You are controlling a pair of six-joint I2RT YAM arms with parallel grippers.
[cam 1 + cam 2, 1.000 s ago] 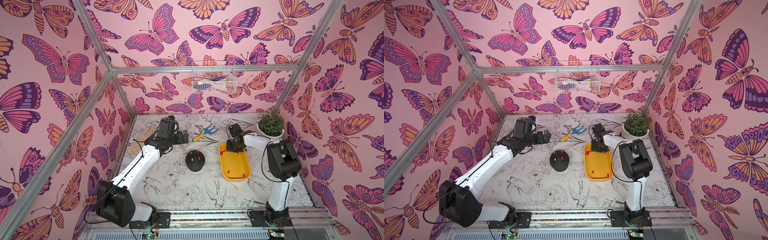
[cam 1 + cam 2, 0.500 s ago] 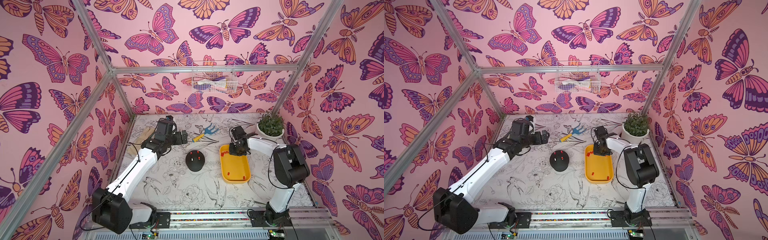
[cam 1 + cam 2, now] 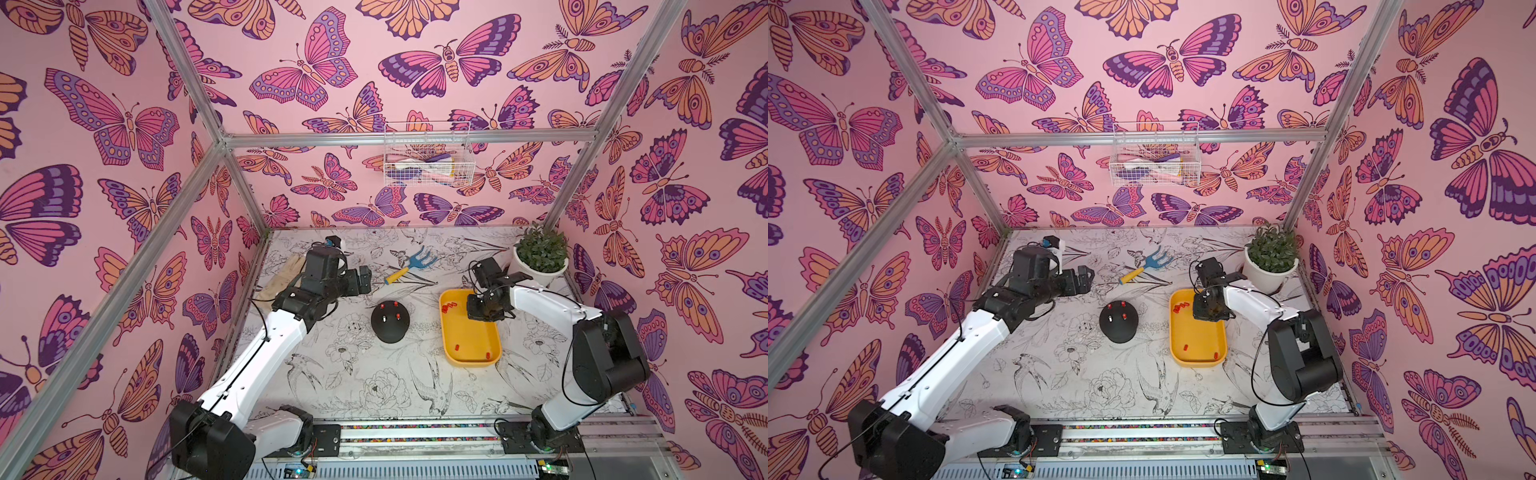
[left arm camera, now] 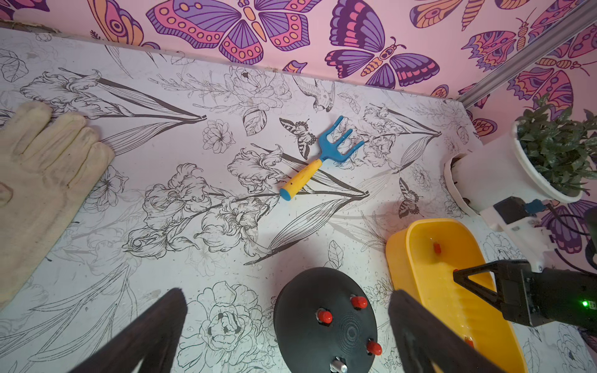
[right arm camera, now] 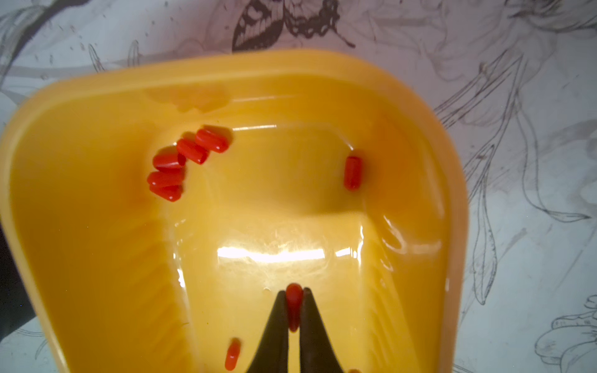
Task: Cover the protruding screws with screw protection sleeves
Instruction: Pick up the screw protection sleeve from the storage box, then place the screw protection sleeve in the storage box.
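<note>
One bare screw (image 4: 338,366) stands uncovered on the black dome (image 4: 300,326) beside three red-capped screws (image 4: 324,316); the dome sits on the table (image 3: 332,374) just left of the yellow tray (image 5: 226,64). Over that tray the right gripper (image 5: 294,292) is pinched on a red sleeve (image 5: 294,310), whose long axis runs in line with the fingers (image 5: 274,323), and the arm reaches in from beside the potted plant (image 3: 540,249). The left gripper (image 4: 286,295), jaws wide apart, hovers nearer the dome.

the white tabletop (image 3: 374,386) has black flowers drawn on it. mid frame sits a black dome (image 3: 390,322), a yellow tray (image 3: 469,332) just right of it, a blue fork (image 3: 409,266) above them, a plant pot (image 3: 536,272) upper right, a pale glove (image 3: 280,278) left.
</note>
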